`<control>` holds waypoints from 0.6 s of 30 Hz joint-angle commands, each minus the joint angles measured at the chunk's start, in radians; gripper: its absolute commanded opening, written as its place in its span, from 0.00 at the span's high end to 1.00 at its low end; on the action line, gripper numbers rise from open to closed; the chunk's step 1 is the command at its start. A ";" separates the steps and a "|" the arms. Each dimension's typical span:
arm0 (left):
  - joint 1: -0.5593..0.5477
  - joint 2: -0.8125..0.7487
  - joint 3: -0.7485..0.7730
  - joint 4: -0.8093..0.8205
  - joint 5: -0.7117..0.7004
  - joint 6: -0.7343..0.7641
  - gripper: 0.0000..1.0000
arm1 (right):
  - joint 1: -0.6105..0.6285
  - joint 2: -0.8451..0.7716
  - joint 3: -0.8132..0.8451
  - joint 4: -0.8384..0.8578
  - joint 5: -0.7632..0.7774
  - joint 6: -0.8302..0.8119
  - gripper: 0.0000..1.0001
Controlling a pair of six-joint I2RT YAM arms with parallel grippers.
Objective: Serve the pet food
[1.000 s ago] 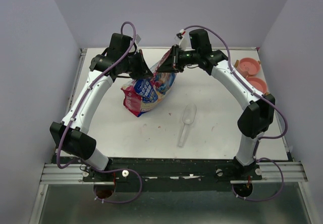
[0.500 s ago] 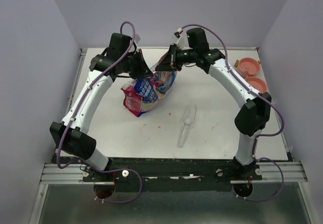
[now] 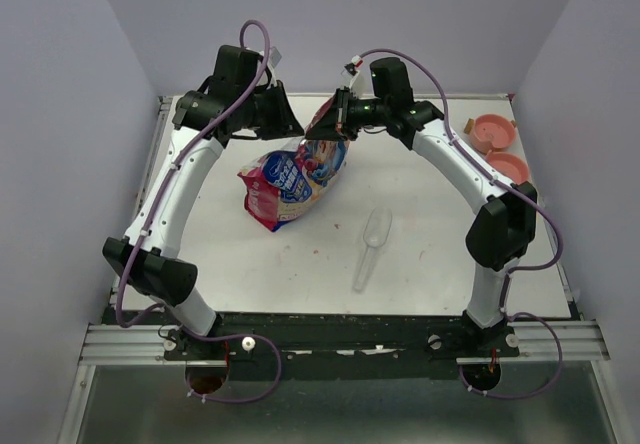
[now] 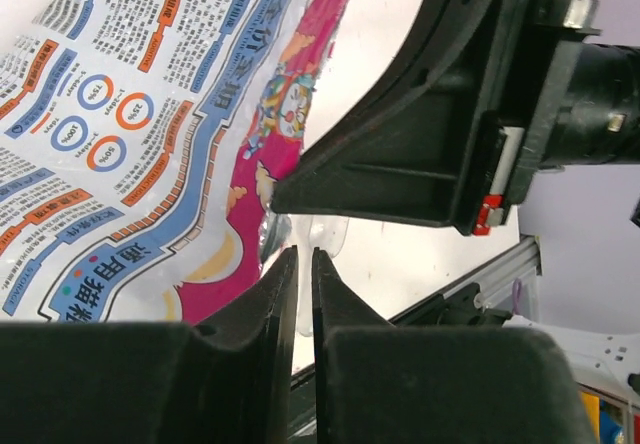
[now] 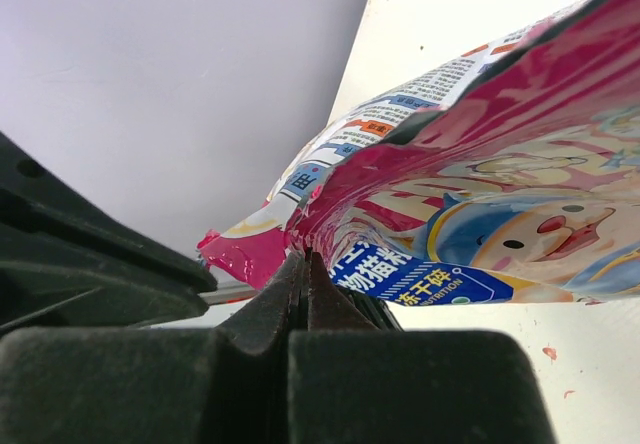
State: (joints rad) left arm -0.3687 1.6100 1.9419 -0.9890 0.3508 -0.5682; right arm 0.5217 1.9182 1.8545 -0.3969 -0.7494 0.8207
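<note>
The pet food itself is hidden. The glossy pink-and-blue printed bag stands tilted at the back middle of the table. My right gripper is shut on its pink top edge. In the right wrist view the fingertips pinch that edge of the bag. My left gripper hangs just left of the bag's top, apart from it. In the left wrist view its jaws stand slightly open with nothing between them, and the bag lies to the left below. A clear plastic scoop lies on the table.
Two pink bowls sit at the table's right edge. The white table is walled in at the back and sides. The scoop lies right of centre, toward the front.
My left gripper has let go of the bag's top, opened a little and drawn up and back to the left. The right gripper has shut on the bag's edge.
</note>
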 commanded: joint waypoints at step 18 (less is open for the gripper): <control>-0.015 0.079 0.002 -0.046 -0.059 0.077 0.81 | 0.014 -0.015 0.011 0.013 -0.054 0.024 1.00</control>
State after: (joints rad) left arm -0.3737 1.6619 1.9423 -1.0351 0.3206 -0.5114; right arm 0.5217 1.9182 1.8545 -0.3931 -0.7498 0.8375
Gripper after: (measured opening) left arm 0.204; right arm 0.006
